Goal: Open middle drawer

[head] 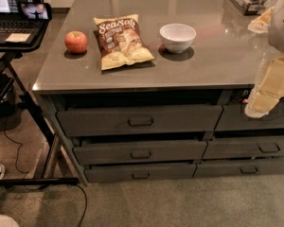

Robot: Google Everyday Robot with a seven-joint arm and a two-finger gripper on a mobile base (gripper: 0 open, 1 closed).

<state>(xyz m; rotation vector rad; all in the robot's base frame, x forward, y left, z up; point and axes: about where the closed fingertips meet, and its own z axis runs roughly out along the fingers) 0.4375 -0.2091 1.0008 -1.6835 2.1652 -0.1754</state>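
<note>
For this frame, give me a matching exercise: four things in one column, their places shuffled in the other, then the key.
Things:
1. apple
2. white bowl
3. middle drawer
4. gripper

Places:
A. at the view's right edge, in front of the upper right-hand drawer
B. on the counter, near its left end in view
C. below the taller-front drawer, above the thinnest-front drawer
D. on the counter, just right of the chip bag

Pairs: 1-B, 2-D, 3-C, 4-A.
</note>
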